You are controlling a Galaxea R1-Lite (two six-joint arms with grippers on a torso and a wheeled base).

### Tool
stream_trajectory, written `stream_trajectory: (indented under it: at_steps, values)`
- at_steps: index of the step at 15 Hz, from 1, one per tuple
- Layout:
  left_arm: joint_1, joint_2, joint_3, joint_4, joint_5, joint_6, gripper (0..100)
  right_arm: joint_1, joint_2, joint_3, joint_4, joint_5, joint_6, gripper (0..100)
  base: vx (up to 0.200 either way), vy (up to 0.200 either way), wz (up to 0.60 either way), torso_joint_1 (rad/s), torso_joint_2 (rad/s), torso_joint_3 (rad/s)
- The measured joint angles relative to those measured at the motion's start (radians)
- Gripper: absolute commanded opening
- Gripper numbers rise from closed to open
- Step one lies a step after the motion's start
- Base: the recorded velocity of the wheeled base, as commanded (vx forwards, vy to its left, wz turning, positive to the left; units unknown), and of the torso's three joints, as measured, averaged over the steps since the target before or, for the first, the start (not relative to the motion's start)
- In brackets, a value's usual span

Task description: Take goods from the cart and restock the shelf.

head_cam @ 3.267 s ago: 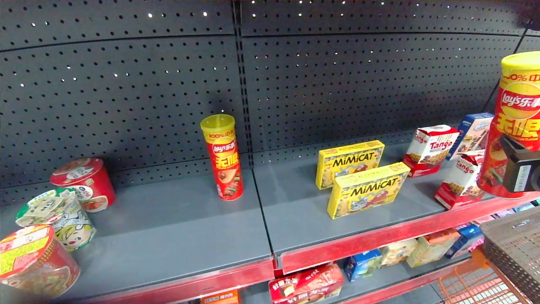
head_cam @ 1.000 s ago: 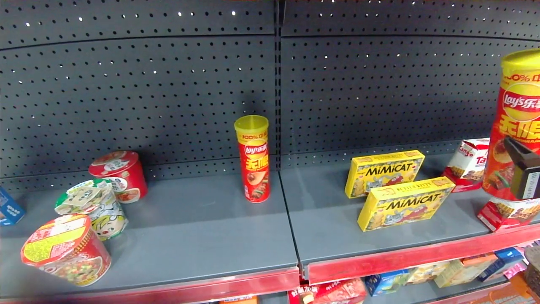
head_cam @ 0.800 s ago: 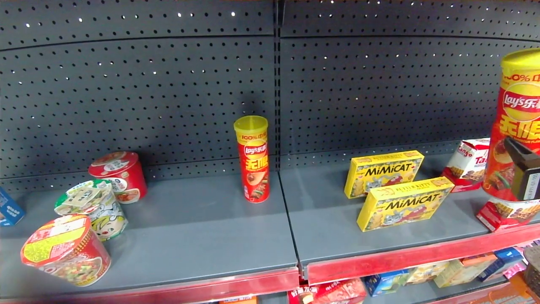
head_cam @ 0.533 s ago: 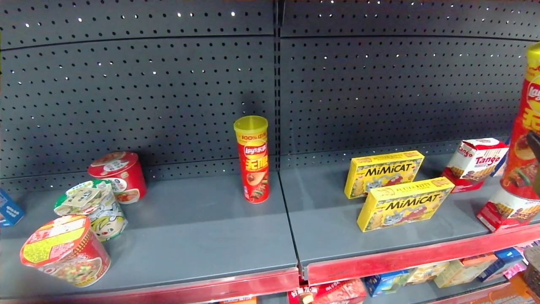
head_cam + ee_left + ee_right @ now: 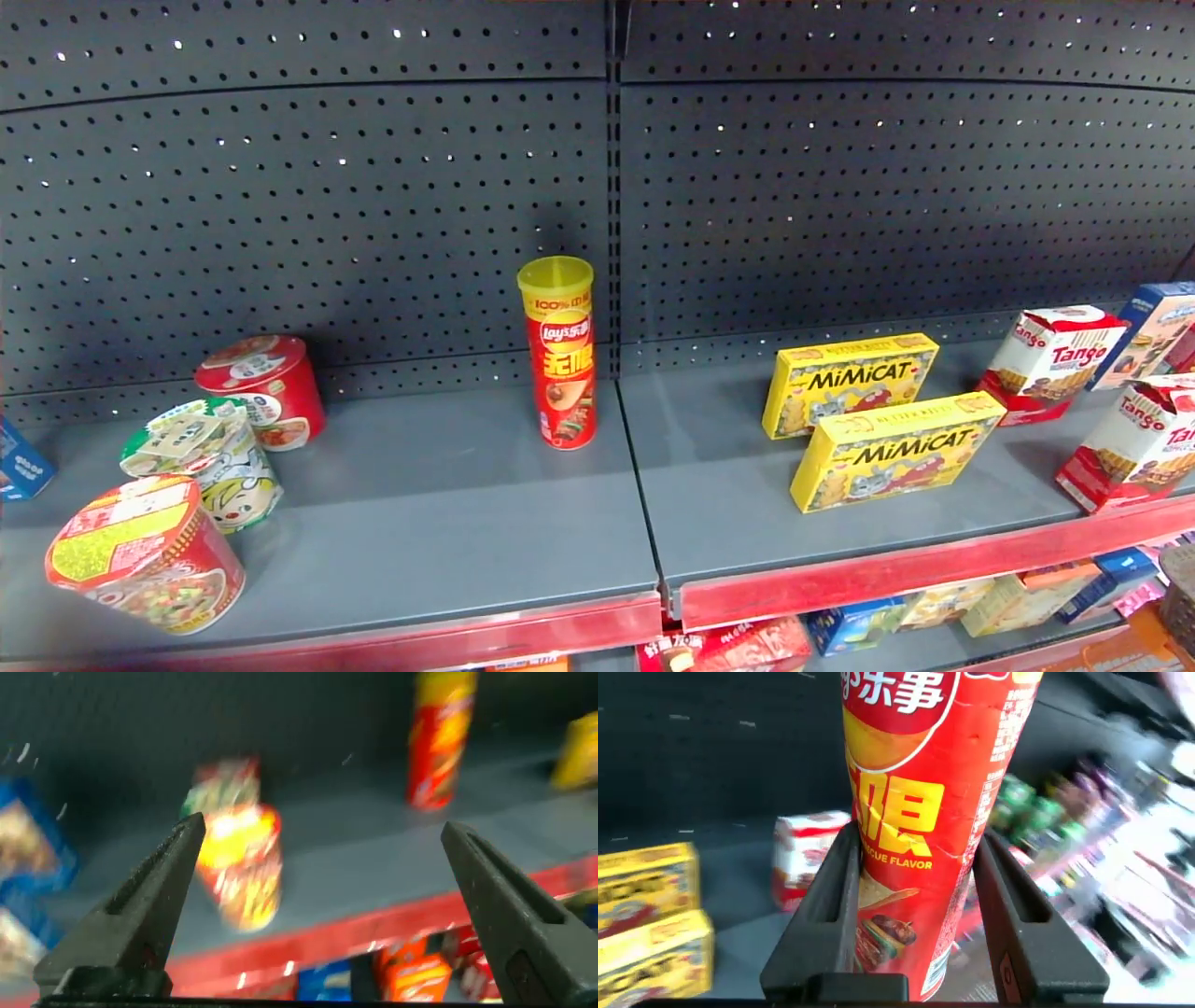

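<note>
My right hand (image 5: 920, 845) grips a can (image 5: 934, 775), its long axis across the fingers (image 5: 831, 896); my left hand (image 5: 322, 829) gapes wide, empty.

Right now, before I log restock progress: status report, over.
Right gripper shut on held chip can. Left gripper open, empty. Shelf has bare deck beside standing chip can; noodle cups and yellow boxes flank it, apart.
</note>
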Motion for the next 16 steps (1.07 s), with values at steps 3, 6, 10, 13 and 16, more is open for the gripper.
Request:
stream_trajectory:
  at_steps: [3, 6, 10, 13, 16]
  values:
    - [-0.001, 0.204, -0.134, -0.009, -0.232, 0.0, 100, 0.0, -0.061, -0.016, 0.028, -0.031, -0.05, 0, 0.0, 0.0, 0.0, 0.0, 0.0, 0.0]
    - [-0.002, 0.43, -0.191, -0.104, -0.344, 0.003, 100, -0.001, -0.13, -0.02, 0.034, -0.072, -0.125, 0, 0.0, 0.0, 0.0, 0.0, 0.0, 0.0]
    - [-0.034, 0.704, -0.213, -0.22, -0.369, 0.007, 100, 0.0, -0.234, -0.027, 0.034, -0.102, -0.278, 0, 0.0, 0.0, 0.0, 0.0, 0.0, 0.0]
    - [-0.1, 0.878, -0.253, -0.278, -0.353, 0.002, 100, 0.001, -0.283, -0.036, 0.034, -0.102, -0.323, 0, 0.0, 0.0, 0.0, 0.0, 0.0, 0.0]
    - [-0.119, 1.04, -0.326, -0.313, -0.352, 0.004, 100, 0.0, -0.294, -0.043, 0.037, -0.102, -0.336, 0, 0.0, 0.0, 0.0, 0.0, 0.0, 0.0]
